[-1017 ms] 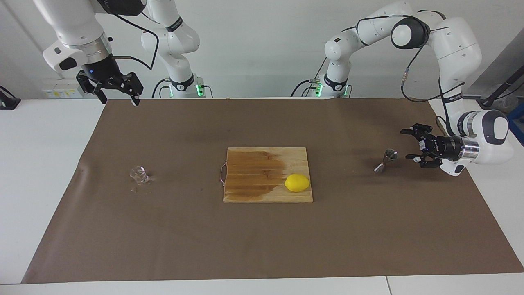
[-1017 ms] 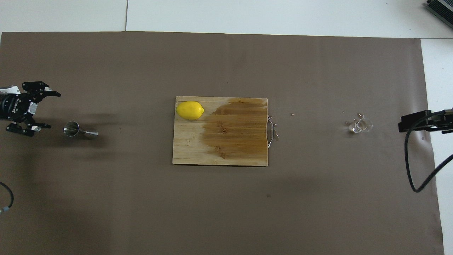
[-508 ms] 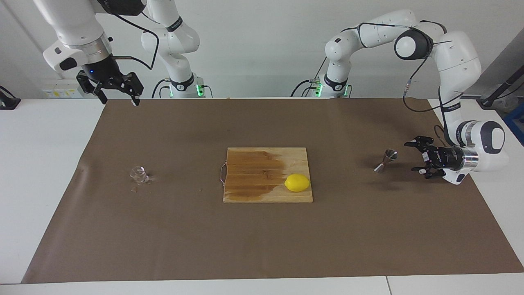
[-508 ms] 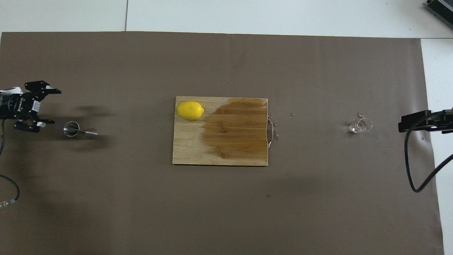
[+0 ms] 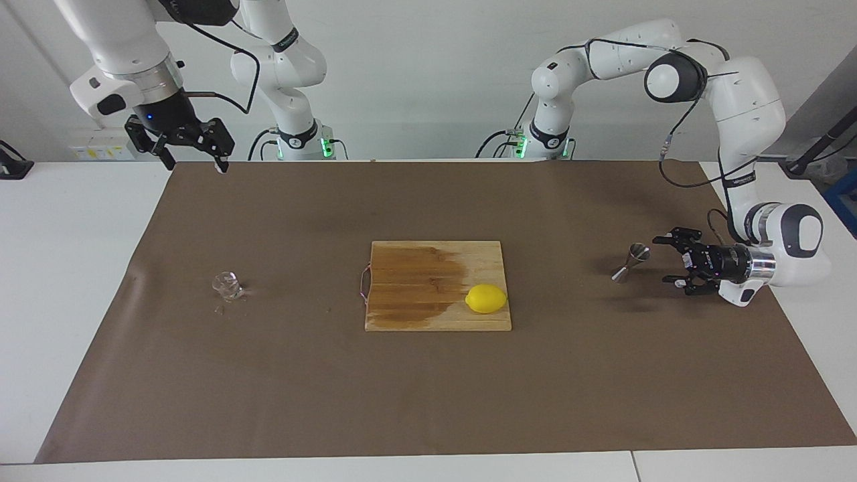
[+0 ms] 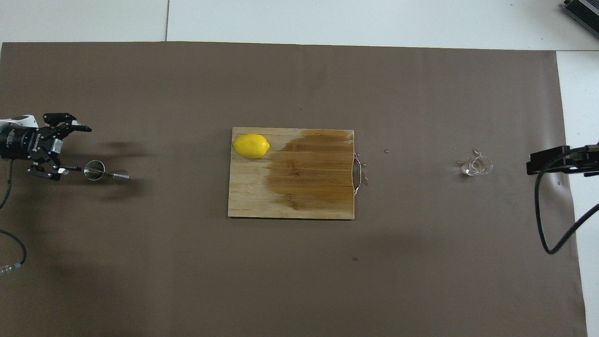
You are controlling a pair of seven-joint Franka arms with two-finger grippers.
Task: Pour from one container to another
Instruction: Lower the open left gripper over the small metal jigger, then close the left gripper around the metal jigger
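Observation:
The silvery hourglass jigger (image 5: 631,262) stands on the brown mat at the left arm's end of the table; it also shows in the overhead view (image 6: 100,172). My left gripper (image 5: 663,260) lies level, low over the mat, open and empty, its fingertips just short of the jigger; it also shows in the overhead view (image 6: 82,149). The tiny clear glass cup (image 5: 226,285) stands at the right arm's end, with droplets around it, and appears in the overhead view (image 6: 477,165). My right gripper (image 5: 193,164) waits open and empty, high over the mat's edge at the right arm's end.
A wooden cutting board (image 5: 415,314) with a dark wet patch lies mid-table, with a lemon (image 5: 486,298) on its corner toward the left arm's end. A brown mat (image 5: 428,402) covers the table. A black cable (image 6: 543,224) hangs at the right arm's end.
My left gripper has come down and moved toward the jigger, its fingers still open. The right arm, the cup and the jigger have not moved.

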